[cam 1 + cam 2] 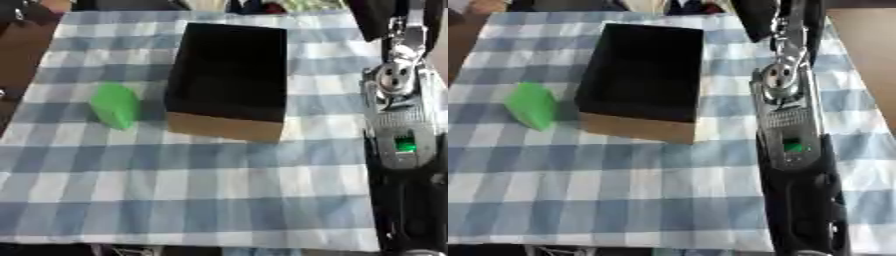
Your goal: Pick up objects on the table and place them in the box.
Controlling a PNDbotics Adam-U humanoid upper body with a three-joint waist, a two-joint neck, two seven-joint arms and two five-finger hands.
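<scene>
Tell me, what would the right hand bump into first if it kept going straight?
Unclear: only the right arm shows, reaching along the tablecloth's right side beside the box; its hand is well above the cloth, at the top edge of the view. That strip looks free.

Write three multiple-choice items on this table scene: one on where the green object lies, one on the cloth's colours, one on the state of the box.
1. Where does the green object lie relative to the box?
A. Inside it
B. On the cloth to its left
C. On the cloth to its right

2. What colours is the tablecloth?
A. Blue and white check
B. Plain red
C. Yellow stripes

3. What state is the box in?
A. Closed with a lid
B. Tipped on its side
C. Upright and open at the top

Answers:
1 B: the green object sits on the cloth left of the box, beside its wall.
2 A: pale blue and white squares cover the table.
3 C: the dark interior shows from above, no lid on it, with nothing visible inside.
</scene>
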